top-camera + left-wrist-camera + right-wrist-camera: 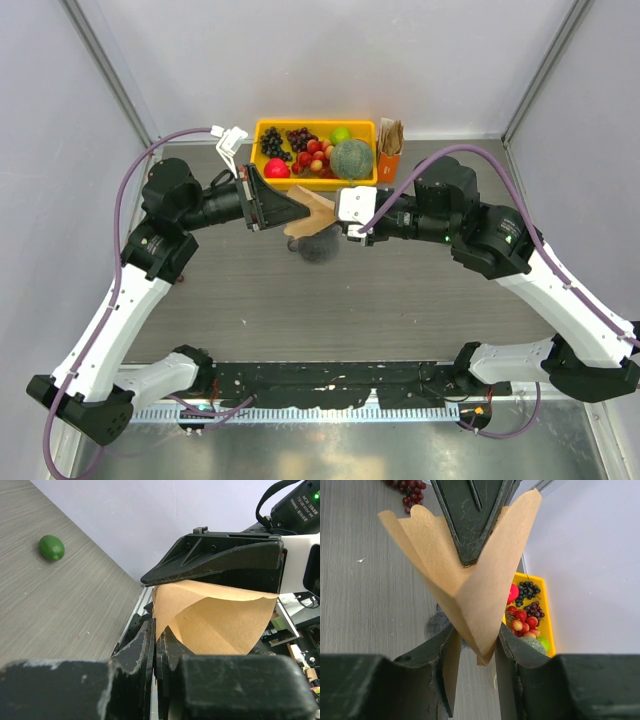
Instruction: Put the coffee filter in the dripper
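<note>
We note the filter (312,207), light limp paper that creases easily, hanging high above the dripper (319,250), left gripper (156,647) clamped on its edge, right gripper (476,652) straddling the folded seam, not pinching; take it by the edge.

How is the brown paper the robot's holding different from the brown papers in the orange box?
The paper cone is one sheet, spread open; the brown papers are a bunch packed together. The paper cone is up in the air, pinched by the left gripper, the right gripper open around it; the brown papers stand untouched in the orange box beside the yellow tray. Both are tan-brown paper.
</note>
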Controlling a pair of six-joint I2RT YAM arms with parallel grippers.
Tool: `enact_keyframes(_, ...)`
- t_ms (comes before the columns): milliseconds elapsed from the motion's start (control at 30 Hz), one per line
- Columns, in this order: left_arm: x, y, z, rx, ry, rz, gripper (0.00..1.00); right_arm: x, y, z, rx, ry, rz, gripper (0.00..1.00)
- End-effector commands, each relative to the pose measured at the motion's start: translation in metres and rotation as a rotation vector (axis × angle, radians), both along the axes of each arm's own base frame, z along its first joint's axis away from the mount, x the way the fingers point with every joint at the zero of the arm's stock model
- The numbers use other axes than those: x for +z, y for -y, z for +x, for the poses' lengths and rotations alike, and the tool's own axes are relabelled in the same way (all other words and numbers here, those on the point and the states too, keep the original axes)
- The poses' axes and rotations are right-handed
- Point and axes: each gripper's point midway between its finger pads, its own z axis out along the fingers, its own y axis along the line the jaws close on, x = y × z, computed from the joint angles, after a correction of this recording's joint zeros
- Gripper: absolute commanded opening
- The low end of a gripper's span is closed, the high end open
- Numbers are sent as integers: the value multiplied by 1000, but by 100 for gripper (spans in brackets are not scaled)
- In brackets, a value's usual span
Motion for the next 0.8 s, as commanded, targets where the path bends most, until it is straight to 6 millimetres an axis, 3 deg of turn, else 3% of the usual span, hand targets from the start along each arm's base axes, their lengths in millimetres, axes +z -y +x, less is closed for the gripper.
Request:
enact_keyframes(0, 18, -2, -9, -20, 92, -25, 11, 17, -2, -6, 30, 31, 36, 40)
enact_keyframes(67, 18, -1, -9, -22, 86, -29, 10, 17, -2, -5, 26, 29, 37, 44)
enact_keyframes(167, 16, -1, -5, -2, 10, -47, 0, 21, -2, 0, -7, 44, 56, 68)
enact_keyframes(233, 12, -1, 0, 19, -62, -62, 0, 28, 0, 6, -49, 77, 90, 71)
enact_keyframes(467, 10, 2, 11, 52, -146, -71, 0, 33, -2, 18, -138, 210, 100, 67)
enact_keyframes(767, 5, 3, 14, 57, -167, -64, 0, 33, 2, 28, -191, 271, 48, 50)
